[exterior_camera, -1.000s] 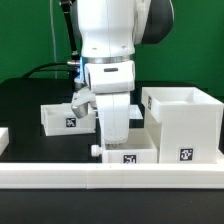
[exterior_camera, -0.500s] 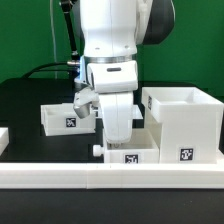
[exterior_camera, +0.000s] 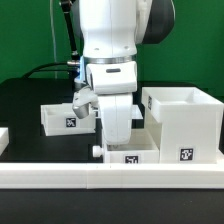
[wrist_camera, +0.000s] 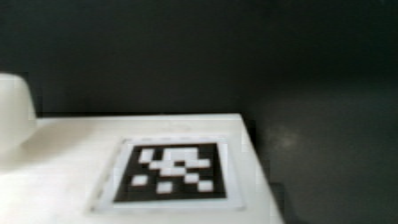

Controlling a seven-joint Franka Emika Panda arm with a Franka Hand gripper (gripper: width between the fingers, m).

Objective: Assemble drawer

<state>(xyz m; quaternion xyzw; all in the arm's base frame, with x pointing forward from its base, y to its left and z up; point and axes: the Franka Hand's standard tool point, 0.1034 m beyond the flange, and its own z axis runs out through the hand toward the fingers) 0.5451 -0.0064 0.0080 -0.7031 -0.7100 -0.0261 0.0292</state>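
Beside the large case (exterior_camera: 183, 125), toward the exterior view's left of it, a small tray (exterior_camera: 146, 153) is set next to the long rail (exterior_camera: 60, 177), and the gripper (exterior_camera: 115, 138) is held over that tray. Whether its fingers are spread cannot be told. A second tray (exterior_camera: 55, 120) is seen farther off.

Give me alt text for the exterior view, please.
A white robot arm reaches down to a small tagged white tray just behind a long white rail. A second small tray sits farther back on the exterior view's left, and a large white case stands on its right, on a black table.
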